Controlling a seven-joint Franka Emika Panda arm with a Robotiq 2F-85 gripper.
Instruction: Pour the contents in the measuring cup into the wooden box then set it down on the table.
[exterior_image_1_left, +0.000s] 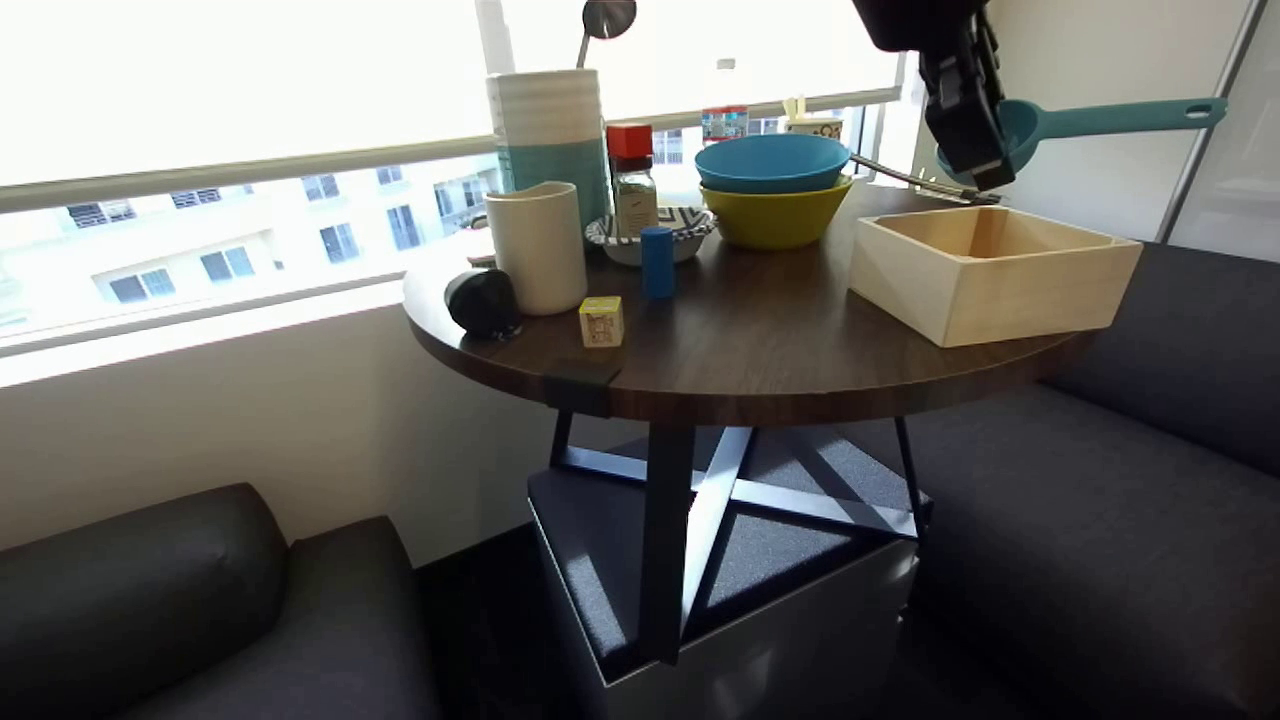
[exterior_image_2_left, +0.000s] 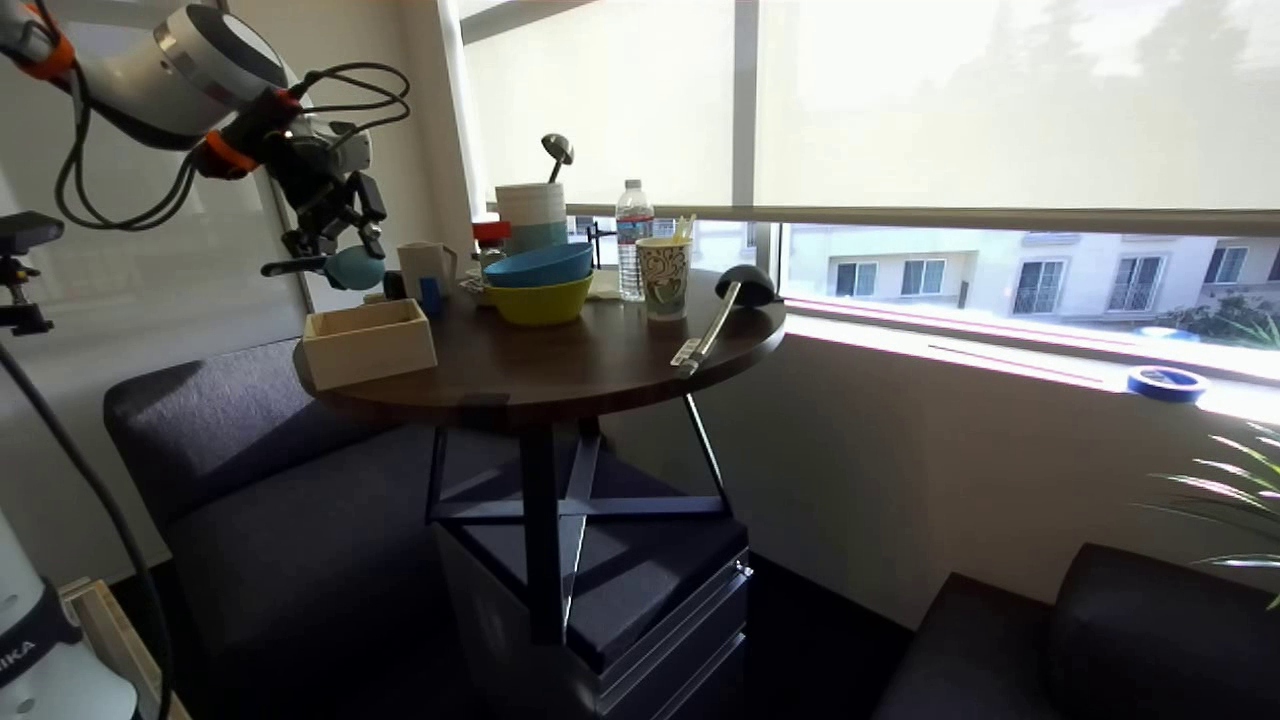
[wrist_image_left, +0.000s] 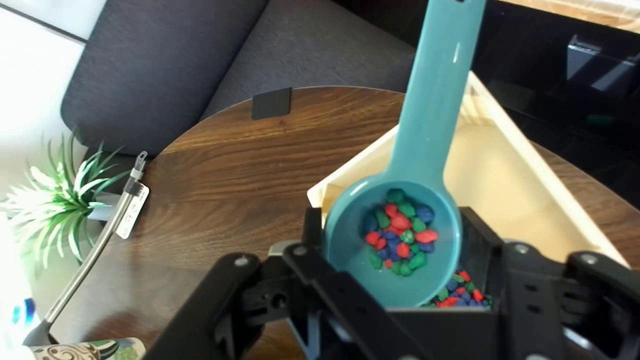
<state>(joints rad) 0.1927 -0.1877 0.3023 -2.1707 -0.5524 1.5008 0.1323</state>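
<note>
Cradling red, green and blue pebble-like pieces (wrist_image_left: 400, 221), the measuring cup (wrist_image_left: 420, 155) hangs clamped in my gripper (wrist_image_left: 394, 235) above the wooden box (exterior_image_1_left: 1050, 295). More pieces (wrist_image_left: 465, 295) show inside the box, which stands near the edge of the table (exterior_image_1_left: 760, 340).

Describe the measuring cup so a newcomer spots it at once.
Find the round brown table, then the pale wooden box on it. Above that, a black pincer holds the measuring cup. Its long teal handle sets it apart from the stacked bowls.
</note>
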